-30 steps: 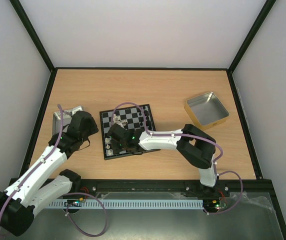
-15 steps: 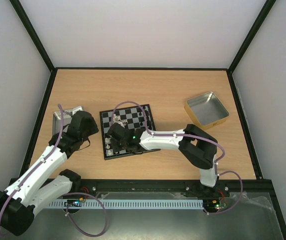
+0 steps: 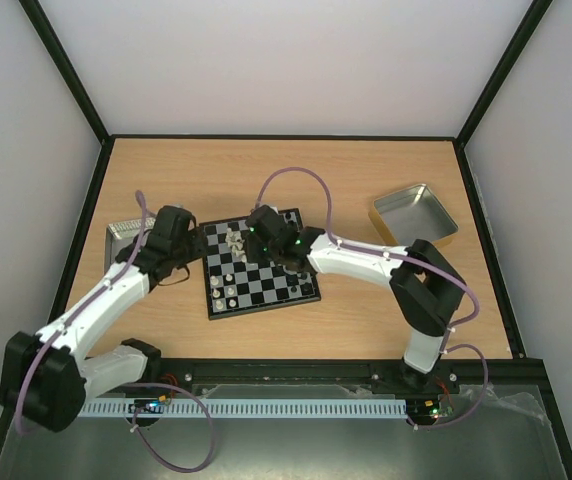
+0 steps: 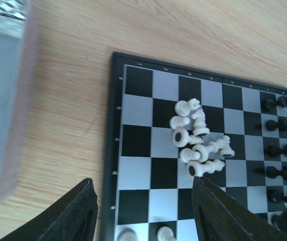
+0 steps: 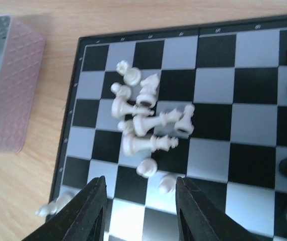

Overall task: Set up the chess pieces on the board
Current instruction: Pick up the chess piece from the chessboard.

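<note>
Mia: Where is the board (image 3: 266, 290)?

Tom: On the wooden table (image 3: 316, 180), near the middle, a bit toward 9 o'clock. It has black and grey squares and a thin black rim.

Mia: And the chess pieces (image 5: 143, 120)?

Tom: They are small, but the lying ones are about as long as a square or longer. Seen from above, a white heap (image 3: 232, 240) lies near the board's 11 o'clock corner. Most of those are tipped over and touch each other.

Mia: Are any standing up?

Tom: A few white ones (image 3: 222, 285) seem to stand along the 9 o'clock side. In the left wrist camera, the black pieces (image 4: 279, 140) stand in rows at the 3 o'clock side. In the right wrist camera, one white piece (image 5: 50, 207) lies right at the rim, down at 7 o'clock.

Mia: What is the left gripper (image 4: 143, 185) doing?

Tom: Its two fingers are spread wide with nothing between them. It hangs over the board, with the heap at about 1 o'clock from it.

Mia: And the right gripper (image 5: 140, 182)?

Tom: Its fingers are spread too, and it holds nothing. The heap lies at 12 o'clock, just past its fingertips.

Mia: Anything else?

Tom: A silver tin (image 3: 126, 232) sits just beside the board at 9 o'clock. Another tin (image 3: 413, 215) sits at 3 o'clock, well apart.
</note>
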Tool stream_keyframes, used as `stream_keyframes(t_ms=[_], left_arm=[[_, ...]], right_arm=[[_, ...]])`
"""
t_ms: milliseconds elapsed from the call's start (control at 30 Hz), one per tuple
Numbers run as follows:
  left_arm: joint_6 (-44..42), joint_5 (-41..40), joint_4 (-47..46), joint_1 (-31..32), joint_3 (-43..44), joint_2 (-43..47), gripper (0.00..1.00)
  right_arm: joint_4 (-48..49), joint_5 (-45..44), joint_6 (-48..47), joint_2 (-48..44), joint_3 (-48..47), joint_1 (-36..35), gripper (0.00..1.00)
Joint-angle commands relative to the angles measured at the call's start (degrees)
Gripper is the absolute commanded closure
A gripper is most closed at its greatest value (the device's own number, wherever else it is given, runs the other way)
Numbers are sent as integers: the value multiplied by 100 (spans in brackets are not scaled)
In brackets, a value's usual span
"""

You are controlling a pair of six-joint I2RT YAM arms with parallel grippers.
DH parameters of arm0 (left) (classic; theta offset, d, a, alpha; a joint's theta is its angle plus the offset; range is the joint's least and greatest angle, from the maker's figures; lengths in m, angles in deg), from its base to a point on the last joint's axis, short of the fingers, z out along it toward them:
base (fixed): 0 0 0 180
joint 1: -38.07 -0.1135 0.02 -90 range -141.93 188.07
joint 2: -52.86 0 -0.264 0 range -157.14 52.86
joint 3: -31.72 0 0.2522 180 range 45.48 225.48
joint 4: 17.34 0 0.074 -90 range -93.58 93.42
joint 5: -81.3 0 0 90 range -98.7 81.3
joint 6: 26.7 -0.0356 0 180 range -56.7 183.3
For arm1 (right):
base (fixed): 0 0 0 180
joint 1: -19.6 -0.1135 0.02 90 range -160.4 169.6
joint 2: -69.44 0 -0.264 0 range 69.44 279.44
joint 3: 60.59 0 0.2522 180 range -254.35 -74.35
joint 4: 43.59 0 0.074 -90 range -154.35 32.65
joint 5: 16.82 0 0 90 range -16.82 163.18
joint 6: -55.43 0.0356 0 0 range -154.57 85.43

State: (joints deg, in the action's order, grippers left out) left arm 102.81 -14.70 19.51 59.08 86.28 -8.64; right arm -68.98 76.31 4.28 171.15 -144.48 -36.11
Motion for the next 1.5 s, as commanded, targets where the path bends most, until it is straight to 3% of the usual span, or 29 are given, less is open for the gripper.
stream_keyframes(t_ms=[0,133,367,1067,1467], left_arm=[[-208,796,-365,-45,339,-590,46],[-268,1223,-525,-54,472,-1080,49],[-211,1170,-551,-104,570,-1422,52],[-304,1180,-507,-294,586,-1277,52],[-166,645,-301,-490,487,-707,52]], right_arm=[[-400,160,-436,381,-520,184,62],[-621,345,-615,626,-664,297,62],[-1237,479,-969,982,-846,285,68],[-1271,-26,-1038,1206,-1106,220,94],[-1317,-108,-944,1044,-1452,71,95]])
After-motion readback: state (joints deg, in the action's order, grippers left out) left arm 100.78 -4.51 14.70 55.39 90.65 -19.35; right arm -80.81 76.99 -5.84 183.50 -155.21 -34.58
